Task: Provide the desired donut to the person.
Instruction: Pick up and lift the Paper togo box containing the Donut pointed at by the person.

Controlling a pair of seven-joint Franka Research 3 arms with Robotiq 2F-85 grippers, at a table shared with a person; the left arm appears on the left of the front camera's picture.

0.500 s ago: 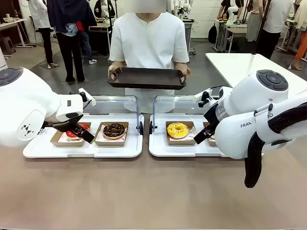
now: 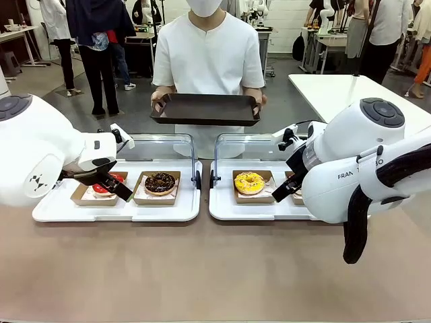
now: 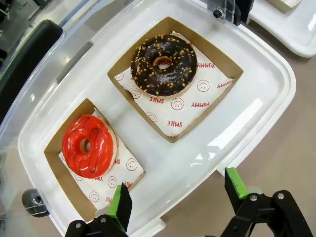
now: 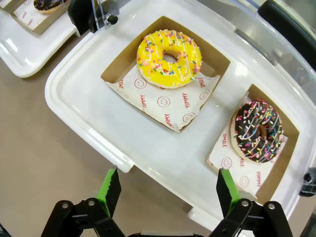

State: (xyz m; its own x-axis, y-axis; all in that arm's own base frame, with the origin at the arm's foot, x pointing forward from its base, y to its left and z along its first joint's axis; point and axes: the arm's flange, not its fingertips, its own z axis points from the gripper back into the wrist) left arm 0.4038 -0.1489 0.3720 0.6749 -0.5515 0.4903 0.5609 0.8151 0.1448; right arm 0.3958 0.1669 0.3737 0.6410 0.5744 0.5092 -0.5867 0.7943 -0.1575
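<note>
The red donut (image 3: 89,145) wears a wet, glossy glaze. The chocolate donut (image 3: 164,64) shines too, but is rough with nut crumbs. Each lies on printed paper (image 3: 182,106) in a matt brown cardboard box (image 3: 217,61), on a smooth, glossy white plastic tray (image 3: 237,118). The tabletop (image 2: 202,269) is matt brown. The dark tray (image 2: 205,109) held by the person (image 2: 209,54) looks matt.

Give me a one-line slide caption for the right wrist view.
Open right gripper above white plastic tray holding yellow-iced sprinkled donut and chocolate-iced sprinkled donut.
</note>
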